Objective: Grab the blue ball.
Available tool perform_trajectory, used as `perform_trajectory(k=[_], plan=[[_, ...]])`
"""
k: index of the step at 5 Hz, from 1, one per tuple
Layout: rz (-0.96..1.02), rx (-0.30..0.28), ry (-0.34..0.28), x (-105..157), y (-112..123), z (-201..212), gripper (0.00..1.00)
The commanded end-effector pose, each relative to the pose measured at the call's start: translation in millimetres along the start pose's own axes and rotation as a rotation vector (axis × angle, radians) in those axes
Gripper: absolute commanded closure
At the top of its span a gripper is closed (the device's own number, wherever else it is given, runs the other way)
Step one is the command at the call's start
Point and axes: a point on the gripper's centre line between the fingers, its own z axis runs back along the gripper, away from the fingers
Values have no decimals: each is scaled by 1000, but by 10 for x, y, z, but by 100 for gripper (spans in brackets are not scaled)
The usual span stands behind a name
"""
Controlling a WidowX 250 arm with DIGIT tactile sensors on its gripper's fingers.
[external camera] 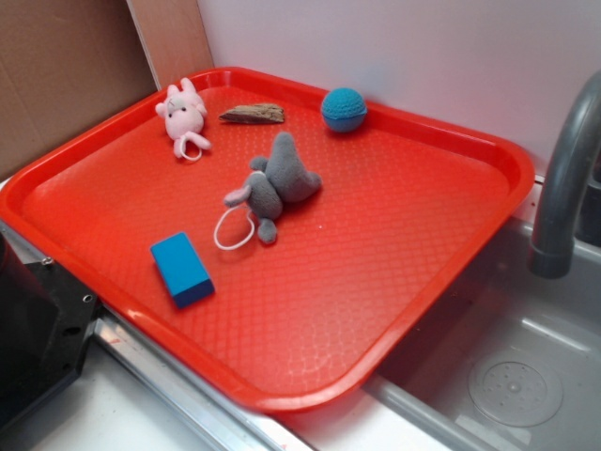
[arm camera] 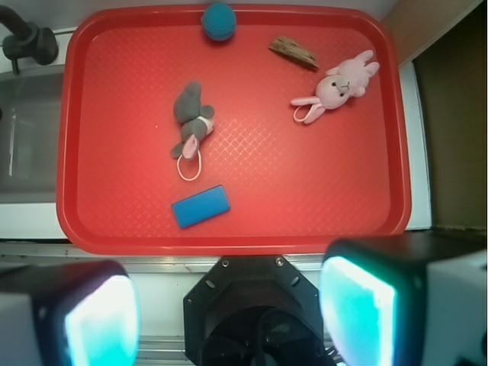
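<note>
Blue ball: we see the blue ball resting on the red tray at its far edge, close to the rim and apart from everything else.
Nearest things: a brown wood chip lies beside the ball along the same far side; beyond it we find the pink plush rabbit.
Tray centre: the grey plush lies on its side with a white loop at its end.
Near side: a blue block lies flat, well apart from the ball.
Tool: in the wrist view we see the tool with its two fingers spread wide, holding nothing, high above the tray's near rim.
Surroundings: a grey sink and faucet sit beside the tray.
</note>
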Motion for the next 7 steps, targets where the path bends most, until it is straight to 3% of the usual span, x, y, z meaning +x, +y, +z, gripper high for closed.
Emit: perform_trajectory(k=[1, 2, 3, 4, 6, 7], plan=[[0, 0, 0, 0, 0, 0, 0], [-10, -16, -73, 270, -55, -369, 0], [-8, -47, -112, 638, -97, -667, 0], [7, -40, -126, 1038, -125, -1005, 0], [30, 47, -106, 1626, -165, -1563, 0], [61, 87, -89, 1790, -4, -1708, 0]])
